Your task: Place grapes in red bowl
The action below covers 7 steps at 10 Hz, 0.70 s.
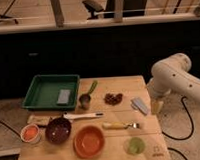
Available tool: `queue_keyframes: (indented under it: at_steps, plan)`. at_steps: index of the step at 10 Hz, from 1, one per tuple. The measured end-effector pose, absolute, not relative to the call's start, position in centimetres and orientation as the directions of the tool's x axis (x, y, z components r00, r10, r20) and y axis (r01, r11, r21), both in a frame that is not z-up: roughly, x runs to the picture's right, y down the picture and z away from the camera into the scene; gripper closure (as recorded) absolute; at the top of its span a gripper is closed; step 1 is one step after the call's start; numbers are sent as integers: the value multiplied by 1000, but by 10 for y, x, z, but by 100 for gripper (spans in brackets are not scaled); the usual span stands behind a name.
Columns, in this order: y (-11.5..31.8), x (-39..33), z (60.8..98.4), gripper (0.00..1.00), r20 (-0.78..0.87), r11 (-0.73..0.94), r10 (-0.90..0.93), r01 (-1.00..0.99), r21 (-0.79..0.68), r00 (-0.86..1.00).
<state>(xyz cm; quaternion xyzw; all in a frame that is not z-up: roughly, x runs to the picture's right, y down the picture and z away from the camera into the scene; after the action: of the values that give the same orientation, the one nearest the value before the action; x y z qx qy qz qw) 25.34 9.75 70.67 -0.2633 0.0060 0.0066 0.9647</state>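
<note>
The wooden worktop [121, 83] is carrying many things. The grapes [113, 98] are lying on its far middle part, just beside a small metal cup [85, 100] on their left side. The red bowl [89, 141] is standing at the near edge, well apart from the grapes, and nothing is lying in it. A dark purple bowl [58, 130] is standing just left of it, and a small white bowl [30, 133] is sitting further left. A green tray [44, 89] is occupying the far left corner and is holding a grey block [63, 96]. A fork with a yellow handle [121, 125] is lying between the grapes and the red bowl. The white arm is reaching down at the right side, and the claw [155, 106] is hanging at the right edge of the worktop, near a flat grey piece [140, 105]. The claw is standing spread and is pinching nothing.
</note>
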Motion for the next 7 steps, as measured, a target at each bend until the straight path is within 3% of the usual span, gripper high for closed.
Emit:
queue_keyframes:
  at_steps: [7]
  plan:
    - [83,218,740,20,36,883,-23,37,-468,999]
